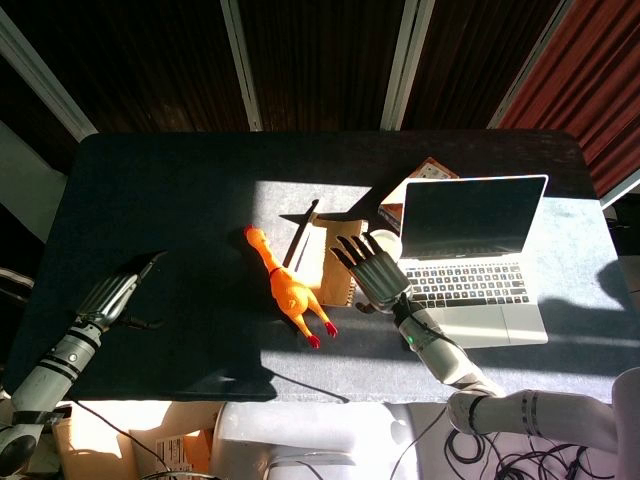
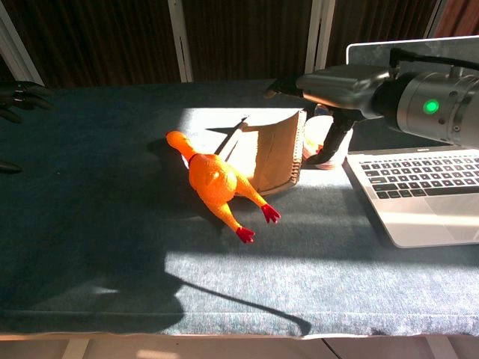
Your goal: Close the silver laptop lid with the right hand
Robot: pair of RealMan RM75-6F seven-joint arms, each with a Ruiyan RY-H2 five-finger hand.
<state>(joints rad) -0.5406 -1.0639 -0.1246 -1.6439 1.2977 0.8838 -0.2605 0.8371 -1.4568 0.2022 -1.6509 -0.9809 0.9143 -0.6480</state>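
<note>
The silver laptop (image 1: pixel 478 265) stands open at the right of the table, its dark screen (image 1: pixel 468 217) upright and its keyboard (image 2: pixel 423 176) facing me. My right hand (image 1: pixel 372 270) hovers flat just left of the laptop, fingers spread and pointing away, holding nothing; in the chest view the right hand (image 2: pixel 337 86) sits above the table left of the lid. My left hand (image 1: pixel 122 292) hovers open near the table's left edge, and only the fingertips (image 2: pixel 16 96) show in the chest view.
An orange rubber chicken (image 1: pixel 288 287) lies mid-table. A brown notebook (image 2: pixel 273 153) with a pen (image 1: pixel 299 234) sits between it and the laptop. A white cup (image 2: pixel 320 142) stands behind my right hand. A brown box (image 1: pixel 412 185) lies behind the laptop.
</note>
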